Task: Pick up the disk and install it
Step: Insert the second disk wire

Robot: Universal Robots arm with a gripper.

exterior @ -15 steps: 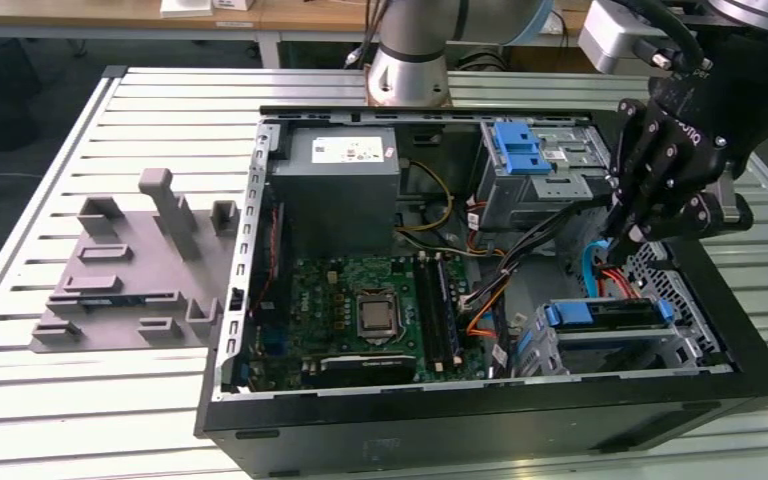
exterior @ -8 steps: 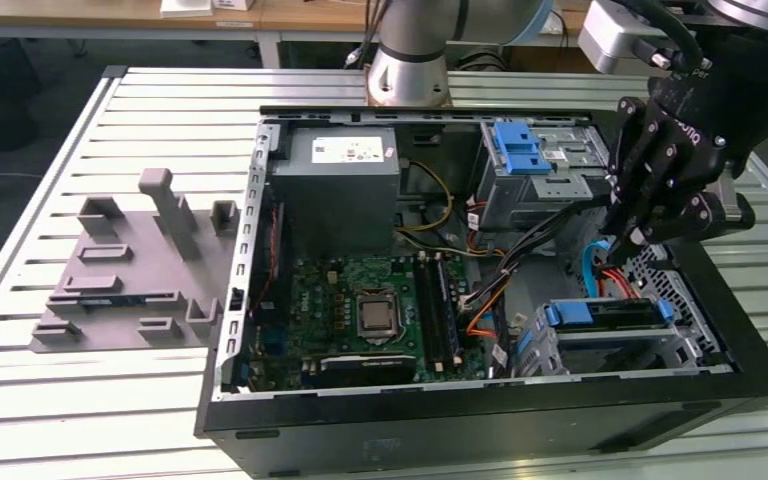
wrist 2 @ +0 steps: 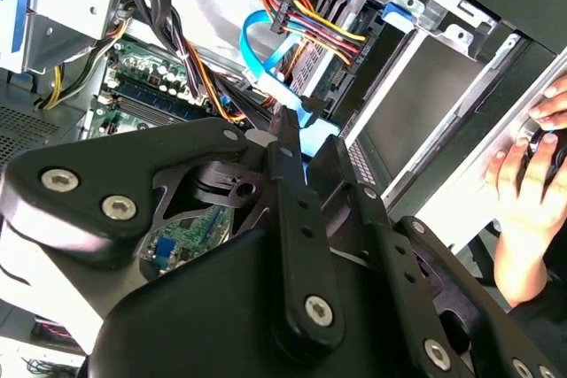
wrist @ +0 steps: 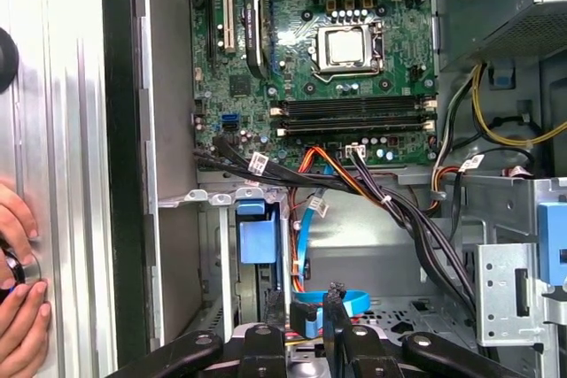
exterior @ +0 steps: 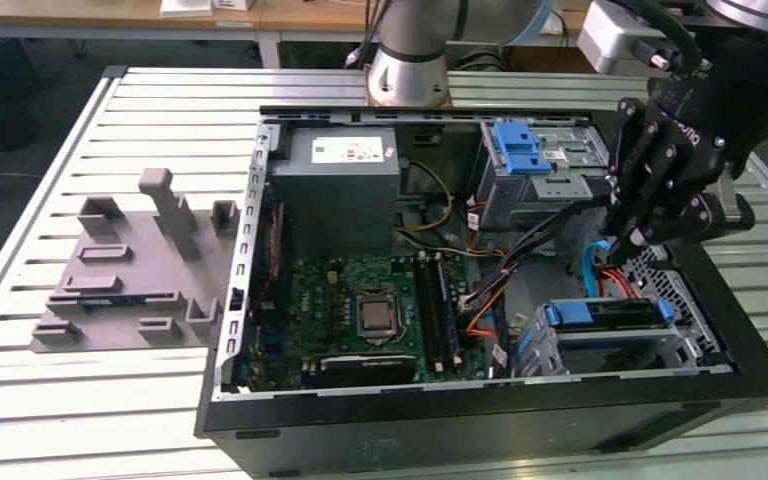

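Observation:
The disk (exterior: 607,316), a flat silver drive in a blue bracket, lies in the lower drive bay at the case's front corner on the exterior view's right. Its blue end handle (exterior: 568,315) faces the motherboard. In the first wrist view the handle (wrist: 258,241) shows edge-on in its metal slot. My black gripper (exterior: 631,242) hangs inside the case just above and behind that bay, apart from the disk. Its fingers (wrist: 301,314) stand close together with nothing held, and a blue data cable (wrist: 341,300) runs right behind them. The second wrist view shows the gripper (wrist 2: 306,135) over the cables.
A bundle of black, orange and yellow cables (exterior: 524,250) crosses beside the gripper. The grey power-supply box (exterior: 337,190), the upper bay with its blue latch (exterior: 524,150) and the motherboard (exterior: 371,310) fill the case. A person's hand (wrist: 18,281) rests outside the case wall. A grey fixture (exterior: 131,280) lies on the slatted table.

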